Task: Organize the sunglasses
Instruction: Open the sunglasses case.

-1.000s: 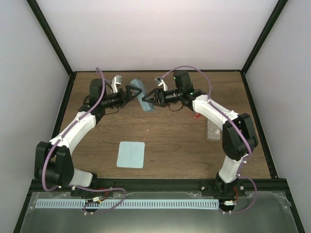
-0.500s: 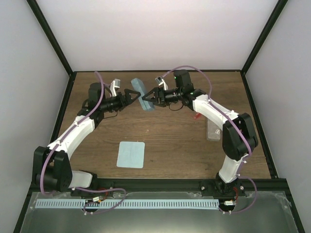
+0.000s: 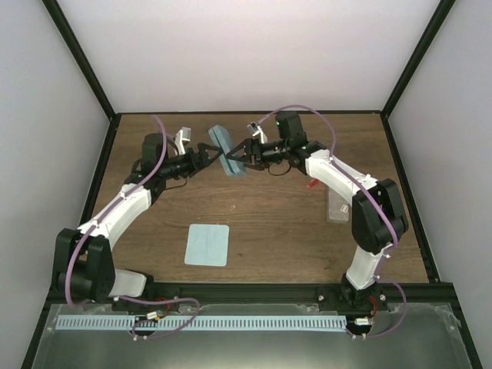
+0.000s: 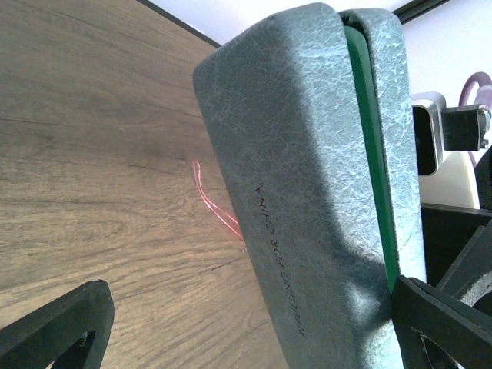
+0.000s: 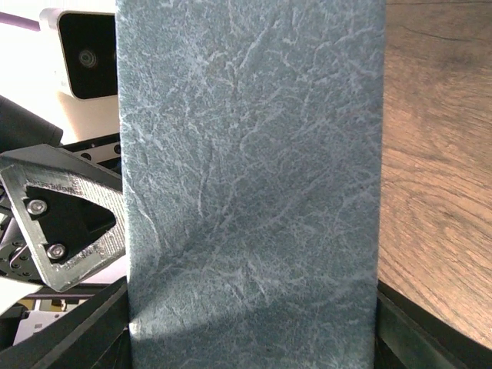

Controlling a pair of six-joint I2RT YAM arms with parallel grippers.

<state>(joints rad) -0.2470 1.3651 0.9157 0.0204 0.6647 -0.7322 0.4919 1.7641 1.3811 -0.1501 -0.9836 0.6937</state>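
**Grip.** The right gripper (image 3: 237,154) clamps the case (image 4: 307,200) across its short width. In the right wrist view the blue-grey shell fills the whole gap between its fingers. The left gripper (image 3: 209,151) faces the case from the opposite side, with its fingers spread to their widest and the case between them.

**Governing relation.** The long axis of the case runs far-to-near over the table (image 3: 269,231), crosswise to the line joining the two grippers. In the left wrist view the case sits off-centre in the open span. It is close by one finger, with a broad gap to the other. The lid stands slightly ajar, and a strip of green lining (image 4: 369,138) shows at the seam on the side of the closer finger. The inside of the case is hidden.

**Sunglasses.** The red-orange pair (image 3: 310,184) lies on the table right of the case, well apart from it and just beside the right forearm. A pale pair (image 3: 336,206) appears to lie farther right of the case and nearer the arm bases, but it is too small to confirm. A cloth (image 3: 207,244) lies near-left of the case.

**Assessment.** Both pairs lie on the right arm's side, but that arm is occupied with the case. The free left gripper is probably about to take the lid. One of its fingers is already at the seam, though closing where it now stands risks pinching the whole shell.
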